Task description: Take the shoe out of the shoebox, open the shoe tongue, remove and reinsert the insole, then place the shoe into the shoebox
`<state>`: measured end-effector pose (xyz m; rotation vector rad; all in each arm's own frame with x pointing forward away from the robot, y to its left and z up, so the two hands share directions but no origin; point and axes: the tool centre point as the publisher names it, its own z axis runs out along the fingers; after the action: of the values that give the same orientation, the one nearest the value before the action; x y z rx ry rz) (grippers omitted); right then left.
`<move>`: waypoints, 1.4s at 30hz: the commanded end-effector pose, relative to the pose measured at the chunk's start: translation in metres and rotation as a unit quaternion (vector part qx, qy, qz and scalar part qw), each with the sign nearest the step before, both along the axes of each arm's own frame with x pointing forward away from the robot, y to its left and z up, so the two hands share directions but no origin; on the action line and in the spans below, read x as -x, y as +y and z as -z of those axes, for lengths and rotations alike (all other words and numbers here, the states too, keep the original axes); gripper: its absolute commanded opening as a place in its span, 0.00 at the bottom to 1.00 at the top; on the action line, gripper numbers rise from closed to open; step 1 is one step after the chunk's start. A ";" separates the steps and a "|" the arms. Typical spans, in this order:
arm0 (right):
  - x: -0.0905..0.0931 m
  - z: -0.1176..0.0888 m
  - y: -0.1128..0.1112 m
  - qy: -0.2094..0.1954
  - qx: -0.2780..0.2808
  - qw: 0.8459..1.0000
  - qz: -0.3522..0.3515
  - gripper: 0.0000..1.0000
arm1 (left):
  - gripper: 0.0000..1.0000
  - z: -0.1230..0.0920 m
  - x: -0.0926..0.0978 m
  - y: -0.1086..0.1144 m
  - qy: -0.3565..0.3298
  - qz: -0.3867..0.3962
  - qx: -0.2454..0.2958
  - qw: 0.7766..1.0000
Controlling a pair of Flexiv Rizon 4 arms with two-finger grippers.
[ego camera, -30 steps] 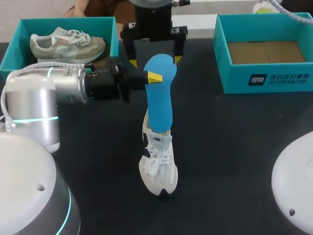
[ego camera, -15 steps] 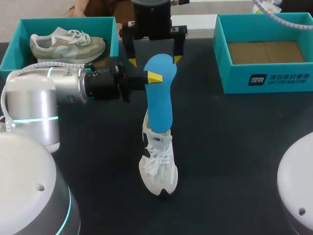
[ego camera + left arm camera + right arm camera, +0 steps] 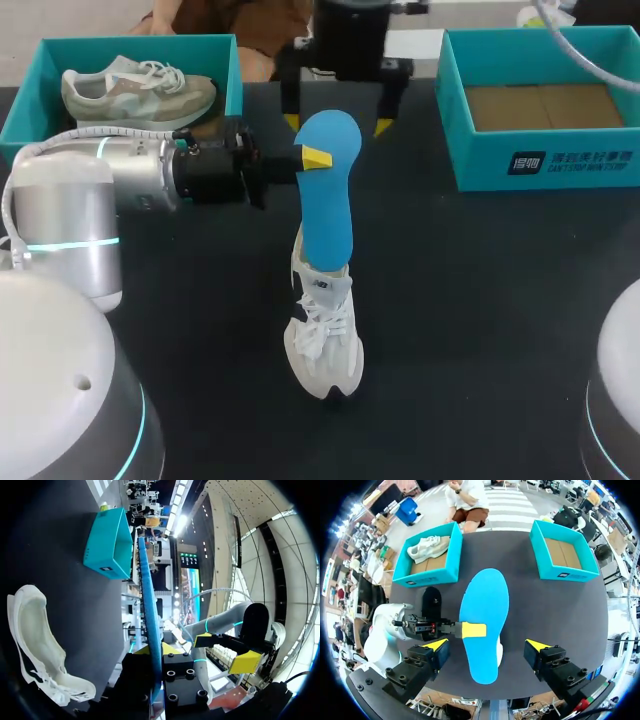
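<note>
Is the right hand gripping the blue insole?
No, the right hand stands open, clear of the insole on both sides; the left hand pinches it.

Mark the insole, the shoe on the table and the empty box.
insole (image 3: 328,205), head view, middle of its blue face.
shoe (image 3: 322,325), head view, on the laces.
empty box (image 3: 482,160), head view, front wall.
</note>
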<state>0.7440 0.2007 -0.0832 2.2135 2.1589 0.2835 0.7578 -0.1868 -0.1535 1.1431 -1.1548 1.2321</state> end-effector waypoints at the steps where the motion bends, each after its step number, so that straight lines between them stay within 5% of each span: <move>1: 0.004 0.010 -0.040 -0.009 -0.118 0.993 -0.007 1.00 | 0.00 0.000 0.002 0.000 0.000 -0.001 0.000 1.000; 8: 0.004 0.019 -0.059 -0.014 -0.205 0.979 0.000 1.00 | 0.00 0.000 0.002 0.000 0.000 -0.001 0.000 1.000; 21: -0.001 0.028 -0.083 -0.070 -0.398 0.915 -0.009 1.00 | 0.00 0.000 0.002 0.000 0.000 -0.001 0.000 1.000; 42: -0.007 0.053 -0.068 0.009 -0.522 0.851 -0.060 1.00 | 0.00 0.000 0.002 0.000 0.000 -0.001 0.000 1.000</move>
<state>0.7505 0.1311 -0.1290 2.4389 2.4386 1.2729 0.7578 -0.1868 -0.1535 1.1431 -1.1548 1.2322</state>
